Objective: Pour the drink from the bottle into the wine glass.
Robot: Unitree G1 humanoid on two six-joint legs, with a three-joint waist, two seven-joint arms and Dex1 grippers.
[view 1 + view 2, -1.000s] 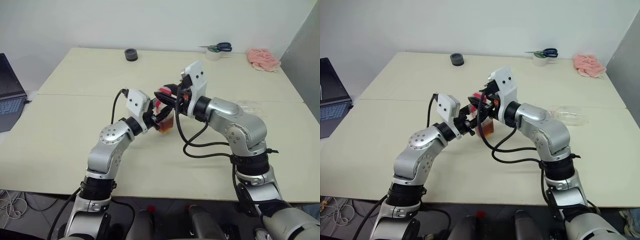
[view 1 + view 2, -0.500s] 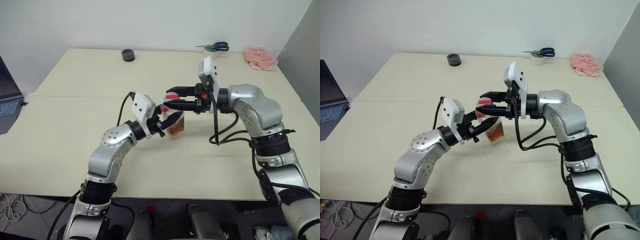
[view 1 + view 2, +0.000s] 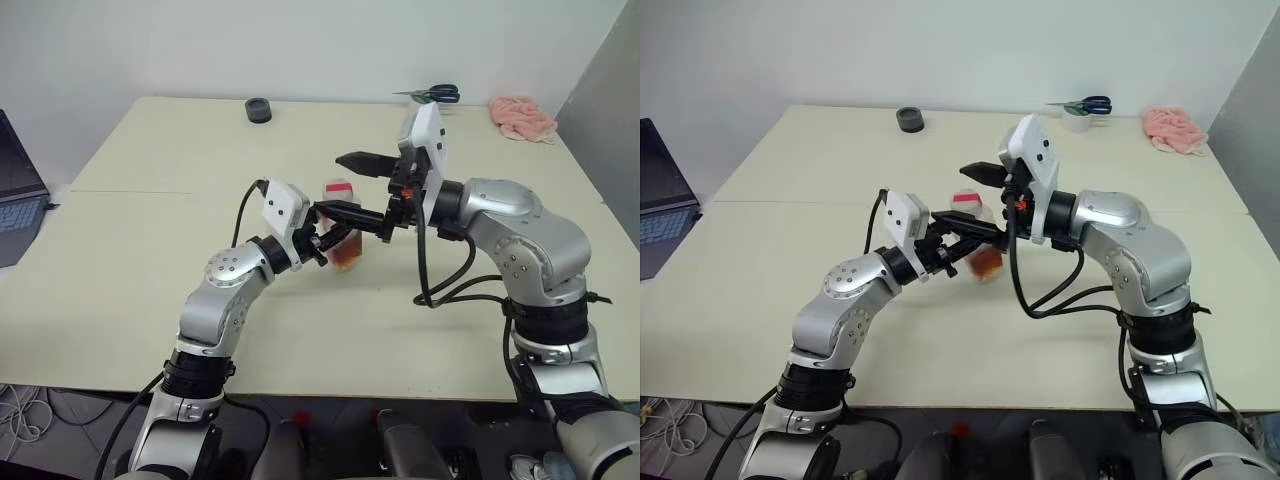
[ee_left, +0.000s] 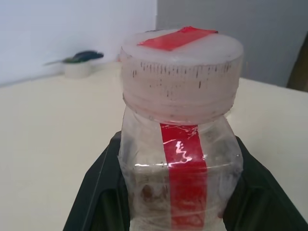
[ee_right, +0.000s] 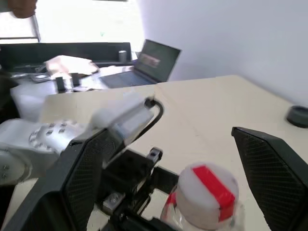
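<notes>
Look at the bottle: it is small, clear and squarish, with a red strip running up its side and a white ribbed cap crossed by a red band. The cap is on. A small amount of reddish-brown drink sits in its lower part, and the bottle stands roughly upright above the middle of the cream table.

Your left gripper is clamped on the bottle's body, one black finger pressed to each side below the cap, pointing toward the robot's right.

Your right gripper comes in from the robot's right with its fingers spread wide, one finger above the other, the cap lying between and just beyond their tips; you can see that neither finger touches it.

Against the picture from half a second ago, the right gripper's fingers now stand much farther apart: then they lay close together right at the cap. The left gripper keeps its grip, and the bottle is in nearly the same place.
</notes>
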